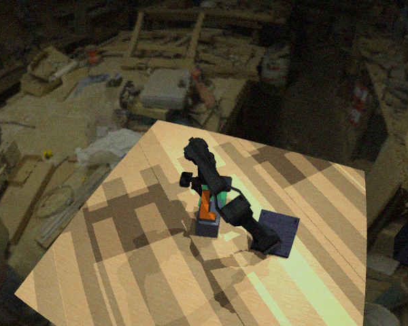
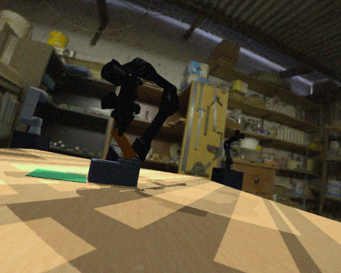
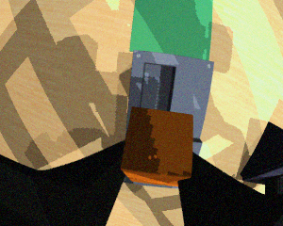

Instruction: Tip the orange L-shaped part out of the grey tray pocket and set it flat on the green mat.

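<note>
The orange L-shaped part [image 1: 205, 205] [image 2: 124, 145] [image 3: 172, 134] is steeply tilted, its narrow end high and its L-shaped end low at the tray's far end from the mat. My gripper [image 2: 120, 131] [image 3: 155, 151] is shut on the raised end, above the grey tray [image 1: 207, 229] [image 2: 112, 173] [image 3: 191, 89]. The wrist view shows part of the pocket empty. Whether the low end still touches the tray I cannot tell; in the exterior view it is at the rim. The green mat [image 1: 222, 199] [image 2: 57, 175] [image 3: 172, 28] lies flat against the tray's other end.
The arm's dark base plate [image 1: 285, 229] is on the wooden table [image 1: 155, 277] [image 2: 165, 243], right of the tray in the top view. The arm reaches from it over the tray and mat. Patchy shadows cross the table.
</note>
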`<action>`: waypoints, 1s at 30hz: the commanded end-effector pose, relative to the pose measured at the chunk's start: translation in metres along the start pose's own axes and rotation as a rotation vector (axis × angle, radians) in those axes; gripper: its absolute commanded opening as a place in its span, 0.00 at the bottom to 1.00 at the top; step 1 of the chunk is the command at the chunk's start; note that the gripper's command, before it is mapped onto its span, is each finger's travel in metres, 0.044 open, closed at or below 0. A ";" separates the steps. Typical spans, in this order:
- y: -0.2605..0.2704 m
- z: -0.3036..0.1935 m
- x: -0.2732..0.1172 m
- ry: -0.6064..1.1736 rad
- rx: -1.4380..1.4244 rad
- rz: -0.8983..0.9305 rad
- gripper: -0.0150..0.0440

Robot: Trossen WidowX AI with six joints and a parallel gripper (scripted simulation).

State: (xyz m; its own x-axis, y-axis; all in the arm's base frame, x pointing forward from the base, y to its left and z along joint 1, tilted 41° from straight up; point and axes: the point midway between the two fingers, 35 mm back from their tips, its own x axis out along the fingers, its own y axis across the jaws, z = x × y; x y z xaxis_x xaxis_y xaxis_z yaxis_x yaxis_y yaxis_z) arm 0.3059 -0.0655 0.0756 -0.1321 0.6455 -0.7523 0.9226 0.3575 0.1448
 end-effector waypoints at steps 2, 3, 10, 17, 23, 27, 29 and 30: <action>0.001 0.002 -0.004 -0.009 -0.007 0.002 0.25; 0.001 0.001 -0.005 -0.009 -0.007 0.002 0.25; 0.000 0.006 -0.008 -0.009 -0.007 0.002 0.25; -0.002 0.035 -0.005 -0.011 -0.007 0.002 0.25; -0.005 0.063 -0.005 -0.012 -0.008 0.002 0.25; -0.007 0.081 -0.005 -0.014 -0.008 0.002 0.25; -0.007 0.089 -0.005 -0.014 -0.008 0.002 0.25; -0.008 0.093 -0.005 -0.014 -0.008 0.002 0.25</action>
State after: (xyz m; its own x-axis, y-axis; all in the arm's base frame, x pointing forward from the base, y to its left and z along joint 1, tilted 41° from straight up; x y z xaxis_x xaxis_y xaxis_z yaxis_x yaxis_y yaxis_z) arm 0.3293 -0.1243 0.0242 -0.1290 0.6423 -0.7555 0.9220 0.3581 0.1470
